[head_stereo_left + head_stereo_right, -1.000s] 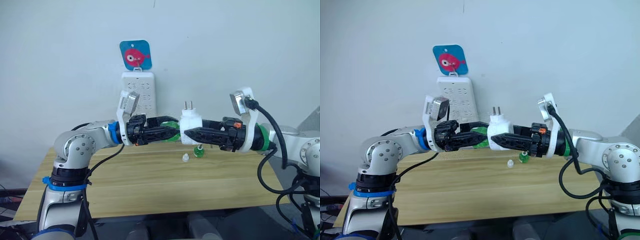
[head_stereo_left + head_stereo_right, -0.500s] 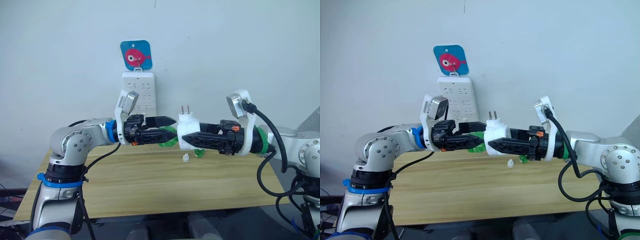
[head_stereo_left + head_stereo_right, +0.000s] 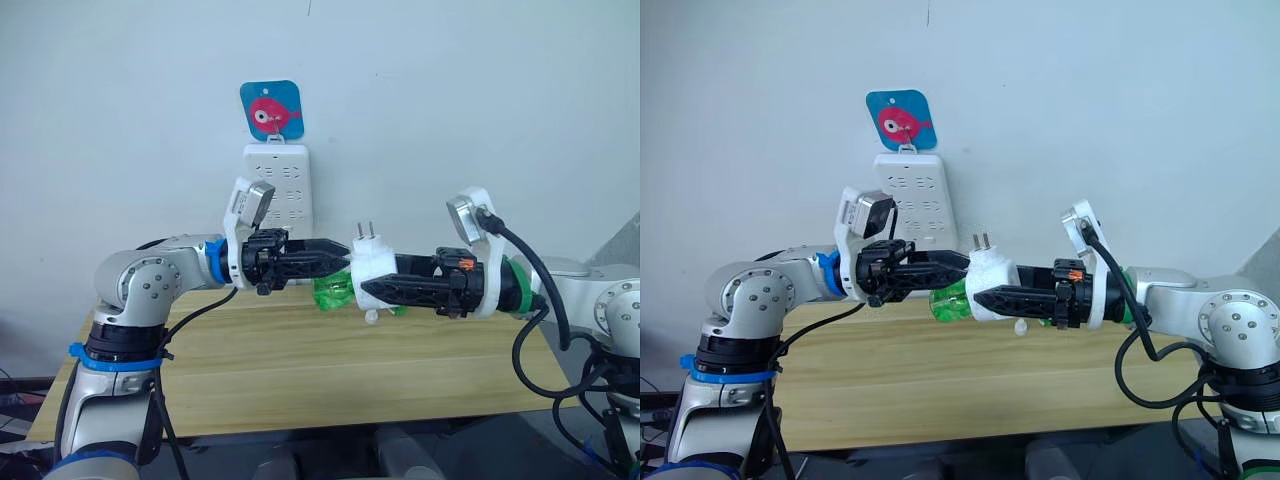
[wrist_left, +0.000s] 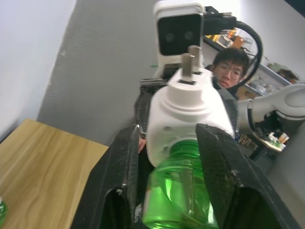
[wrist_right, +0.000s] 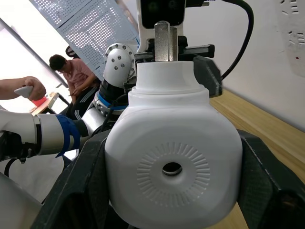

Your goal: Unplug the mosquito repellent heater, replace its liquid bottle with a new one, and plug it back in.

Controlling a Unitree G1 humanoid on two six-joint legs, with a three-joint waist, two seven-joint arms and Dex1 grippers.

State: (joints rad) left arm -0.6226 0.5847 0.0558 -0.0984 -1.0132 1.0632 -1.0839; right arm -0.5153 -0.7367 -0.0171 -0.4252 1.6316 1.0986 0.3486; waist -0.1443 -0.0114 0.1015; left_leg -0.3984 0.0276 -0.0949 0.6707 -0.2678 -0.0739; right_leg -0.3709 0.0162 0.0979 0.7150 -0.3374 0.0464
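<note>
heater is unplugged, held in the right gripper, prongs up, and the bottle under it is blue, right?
Not quite: the bottle is green, as the left wrist view shows. The rest holds: the heater is out of the power strip, held by the right gripper with its prongs pointing up.

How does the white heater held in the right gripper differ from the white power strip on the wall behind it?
The mosquito repellent heater is small and rounded; the power strip is a tall flat panel. The heater is held in the air, shut in the right gripper, with a green bottle at its underside; the strip hangs on the wall below a blue fish hook. The heater shows two metal prongs; the strip shows rows of sockets. Both are white plastic.
</note>
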